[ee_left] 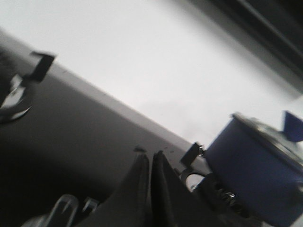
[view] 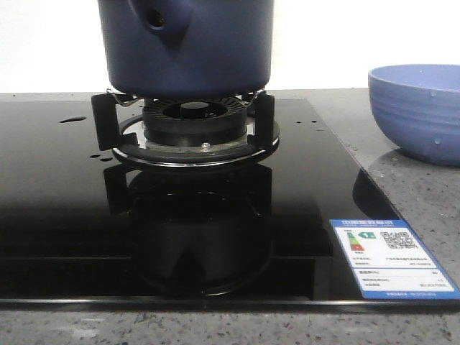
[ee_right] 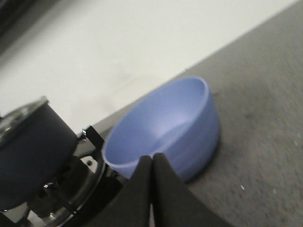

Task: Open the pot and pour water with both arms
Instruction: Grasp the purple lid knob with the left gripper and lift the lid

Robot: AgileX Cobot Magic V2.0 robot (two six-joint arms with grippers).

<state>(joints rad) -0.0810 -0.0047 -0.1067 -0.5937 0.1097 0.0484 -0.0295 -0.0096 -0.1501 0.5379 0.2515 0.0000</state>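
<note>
Nearest the front camera, an energy label (view: 392, 257) sticks to the black glass hob (view: 57, 215). Behind it, the pot (view: 185, 44) sits on the burner stand (view: 188, 133), its handle stub facing forward; water (view: 72, 119) beads the glass, and a blue bowl (view: 417, 111) stands on the counter to the right. The left wrist view shows the pot's lid (ee_left: 267, 137) on, and the left gripper (ee_left: 150, 163) closed and empty. The right wrist view shows the right gripper (ee_right: 152, 163) likewise pinched shut on nothing, near the bowl.

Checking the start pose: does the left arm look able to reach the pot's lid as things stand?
Probably yes. The left gripper, shut and empty, faces the pot across bare cooktop, and nothing stands between them. The lid still sits on the pot.
</note>
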